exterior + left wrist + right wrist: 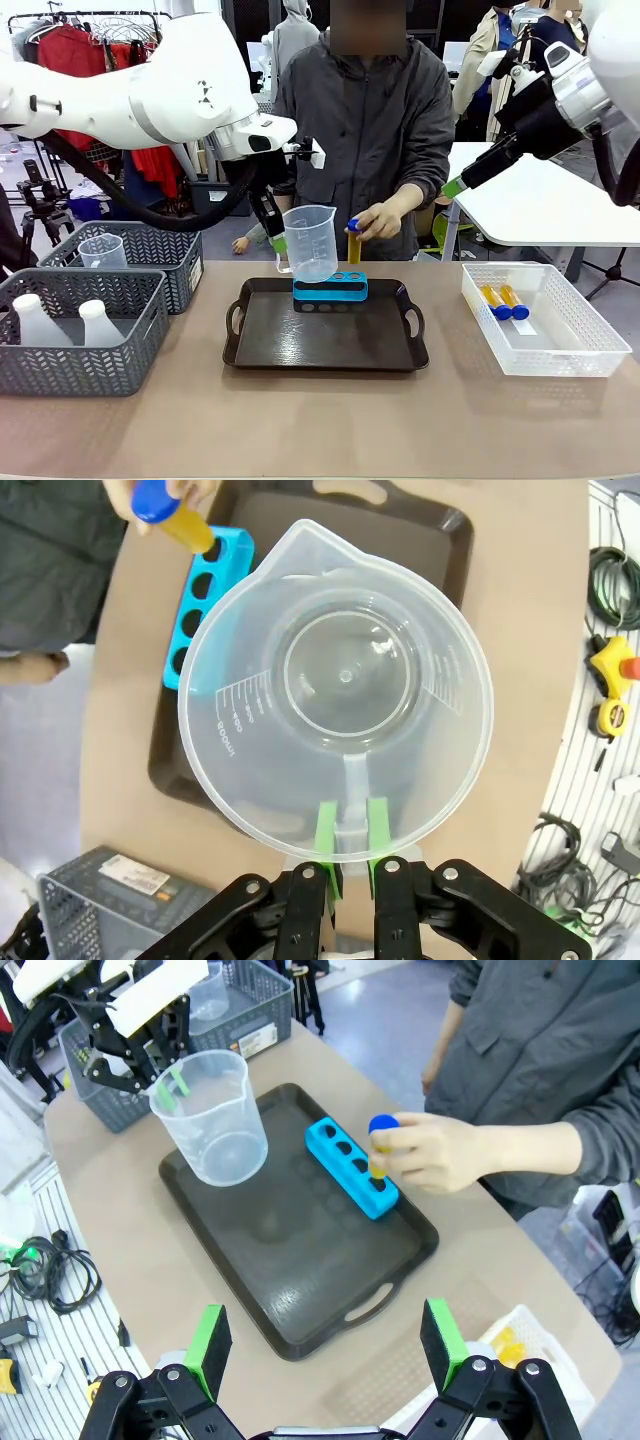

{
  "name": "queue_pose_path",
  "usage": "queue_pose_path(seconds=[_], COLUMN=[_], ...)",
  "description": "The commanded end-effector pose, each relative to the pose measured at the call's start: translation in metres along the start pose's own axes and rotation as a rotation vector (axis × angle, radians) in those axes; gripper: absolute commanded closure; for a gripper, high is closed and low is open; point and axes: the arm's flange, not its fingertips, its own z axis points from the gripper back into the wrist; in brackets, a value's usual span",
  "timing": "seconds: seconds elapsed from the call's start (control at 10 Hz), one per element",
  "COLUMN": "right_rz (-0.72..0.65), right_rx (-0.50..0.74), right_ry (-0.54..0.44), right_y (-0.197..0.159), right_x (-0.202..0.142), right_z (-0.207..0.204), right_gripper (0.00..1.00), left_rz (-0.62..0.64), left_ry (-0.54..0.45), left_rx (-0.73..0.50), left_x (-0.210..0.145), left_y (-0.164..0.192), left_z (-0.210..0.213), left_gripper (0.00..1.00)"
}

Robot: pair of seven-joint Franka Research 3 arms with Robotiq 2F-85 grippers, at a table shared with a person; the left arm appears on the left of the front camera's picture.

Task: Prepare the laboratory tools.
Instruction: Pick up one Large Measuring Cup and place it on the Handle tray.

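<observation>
Measuring beaker (340, 690) handle clamped between left jaws, above tray (320, 345); right jaws open.

I count three tubes (494, 299), two right, one at the single rack (330, 292); one beaker (310, 243) centre, one far left; two flasks (34, 322); one tray (320, 345); two grey baskets (80, 360), one white basket (590, 350).

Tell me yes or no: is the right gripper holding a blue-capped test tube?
No, the right gripper stands wide open with nothing between its green pads, to the right of the dark rectangular plastic tray.
</observation>
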Motion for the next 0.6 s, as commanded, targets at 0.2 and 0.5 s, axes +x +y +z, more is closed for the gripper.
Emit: queue_pose_path(seconds=[0.2, 0.5], right_rz=[-0.007, -0.007], right_rx=[0.019, 0.019], right_ry=[-0.021, -0.021], right_y=[-0.001, -0.001], right_x=[0.000, 0.000], right_z=[0.000, 0.000], right_gripper=[0.00, 0.00], left_rz=[0.005, 0.019], left_ry=[-0.035, -0.044], left_rx=[0.033, 0.039], left_x=[-0.015, -0.018], left_y=[0.010, 0.012], left_z=[0.027, 0.030], left_gripper=[1.00, 1.00])
